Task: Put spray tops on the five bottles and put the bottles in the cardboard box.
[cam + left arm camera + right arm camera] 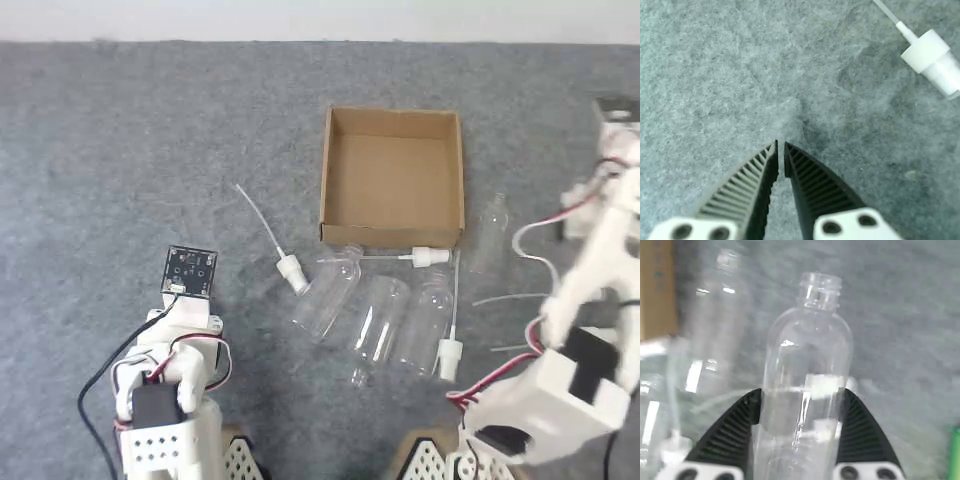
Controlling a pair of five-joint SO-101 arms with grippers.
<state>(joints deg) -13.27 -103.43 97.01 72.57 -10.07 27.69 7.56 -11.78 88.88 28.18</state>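
Bottle (807, 365) in right gripper (800, 396), outside cardboard box (390, 234)

Left arm (165, 400) and right arm (580, 340): white printed shells around black servo blocks, above perforated white base plates. Red, white and black cables loop between the joints; a thicker black lead trails from the left arm. A black square camera board (189, 271) caps its wrist. Left pincer (780, 146) and right pincer (801, 392): black ribbed fingers on white mounts with round screw holes

Robotics test bench indicated, tabletop covered in grey felt (110, 140), bare-wired left arm (165, 415) mounted at 7 o'clock, right arm (590, 290) at 4 o'clock.
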